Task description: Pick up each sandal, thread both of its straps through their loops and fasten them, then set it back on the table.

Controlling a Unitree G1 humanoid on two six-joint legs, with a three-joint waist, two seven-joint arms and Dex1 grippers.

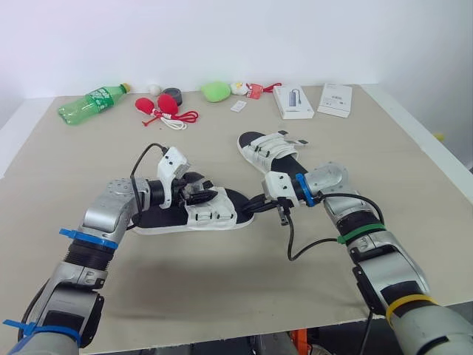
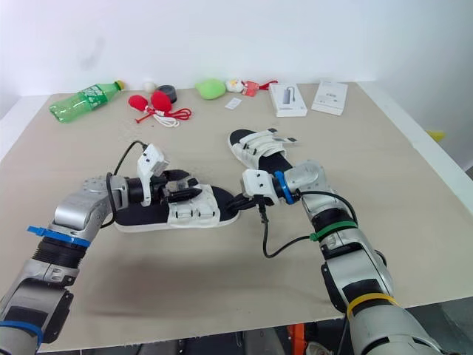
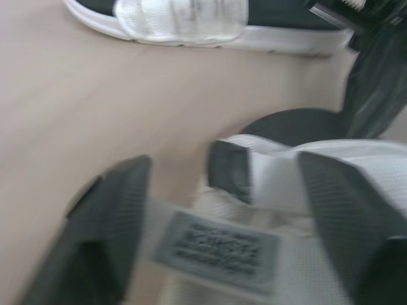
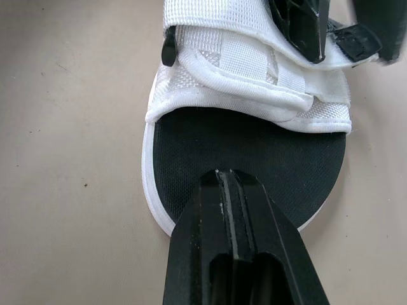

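Note:
A white-strapped sandal with a black footbed (image 1: 194, 212) lies left of the table's middle. My left gripper (image 1: 198, 192) is over its straps, open, with its fingers (image 3: 105, 222) standing either side of a white strap with a grey label (image 3: 216, 244). My right gripper (image 1: 256, 202) is shut, its joined fingertips (image 4: 232, 210) resting at the toe end of the same sandal's footbed (image 4: 254, 146). The second sandal (image 1: 270, 150) lies further back and to the right, with its strap ends sticking out past its right side.
Along the far edge lie a green bottle (image 1: 92, 102), red items with a cord (image 1: 159, 107), a black disc (image 1: 172, 95), a green lump (image 1: 216, 91) and two white boxes (image 1: 293, 101) (image 1: 335, 99). Bare tabletop (image 1: 222, 281) spreads in front.

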